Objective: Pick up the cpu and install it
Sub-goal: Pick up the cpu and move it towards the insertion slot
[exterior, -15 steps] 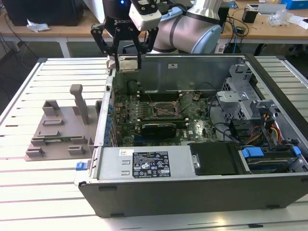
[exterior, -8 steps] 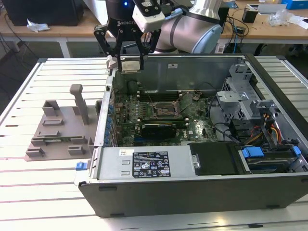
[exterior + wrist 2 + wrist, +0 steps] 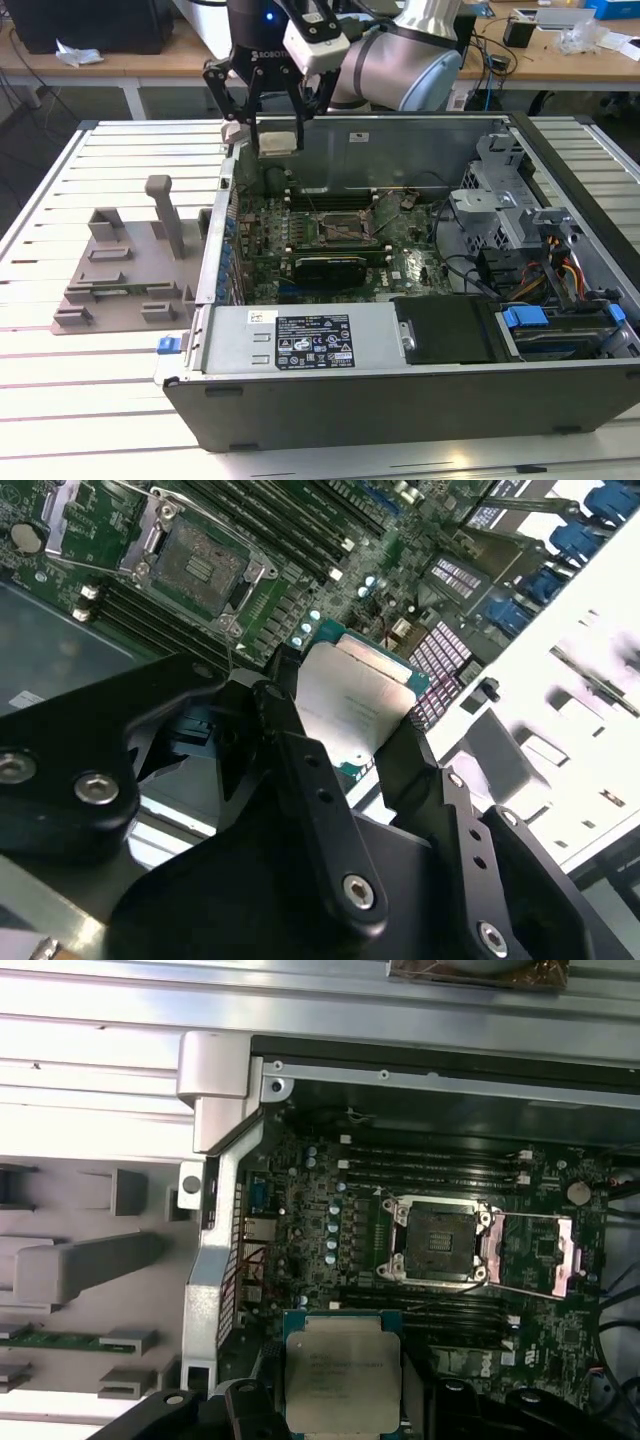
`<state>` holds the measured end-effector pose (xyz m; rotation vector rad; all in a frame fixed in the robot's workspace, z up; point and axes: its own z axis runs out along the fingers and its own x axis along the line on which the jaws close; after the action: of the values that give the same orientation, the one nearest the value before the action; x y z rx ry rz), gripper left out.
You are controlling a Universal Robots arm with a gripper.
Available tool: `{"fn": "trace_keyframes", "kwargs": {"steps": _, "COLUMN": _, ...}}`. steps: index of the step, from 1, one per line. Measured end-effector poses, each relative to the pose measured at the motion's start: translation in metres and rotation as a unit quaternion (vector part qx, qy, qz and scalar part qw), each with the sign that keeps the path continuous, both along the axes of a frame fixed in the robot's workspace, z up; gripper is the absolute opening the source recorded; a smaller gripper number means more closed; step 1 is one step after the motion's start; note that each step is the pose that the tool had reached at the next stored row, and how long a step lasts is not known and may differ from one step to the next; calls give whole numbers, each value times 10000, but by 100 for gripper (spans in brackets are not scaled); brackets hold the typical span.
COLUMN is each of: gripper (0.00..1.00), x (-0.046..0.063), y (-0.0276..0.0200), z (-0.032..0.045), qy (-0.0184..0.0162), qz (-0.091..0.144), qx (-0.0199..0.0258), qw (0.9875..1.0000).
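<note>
First wrist view: pincer [image 3: 343,1405] clamped on the cpu [image 3: 343,1365], held flat, silvery top facing the camera.

I held the cpu [image 3: 358,692] pinched between the black fingers [image 3: 300,750] of the gripper [image 3: 345,725], its silvery top facing the camera. It hung well apart from the open socket [image 3: 195,565] on the green motherboard [image 3: 272,595], and long memory slots [image 3: 300,528] ran just beside that socket.
</note>
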<state>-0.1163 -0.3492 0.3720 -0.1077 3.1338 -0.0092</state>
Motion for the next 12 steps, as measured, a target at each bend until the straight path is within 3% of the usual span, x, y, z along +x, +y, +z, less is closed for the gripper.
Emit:
{"fn": "trace_keyframes", "kwargs": {"steps": 3, "gripper": 55, "x": 50, "y": 14, "z": -48, "qy": 0, "qz": 0, "qx": -10, "qw": 10000}}
{"fn": "trace_keyframes", "kwargs": {"steps": 10, "gripper": 55, "x": 249, "y": 111, "z": -203, "qy": 4, "qz": 0, "qx": -40, "qw": 10000}}
{"fn": "trace_keyframes", "kwargs": {"steps": 12, "gripper": 55, "x": 273, "y": 120, "z": -223, "qy": 4, "qz": 0, "qx": -43, "qw": 10000}}
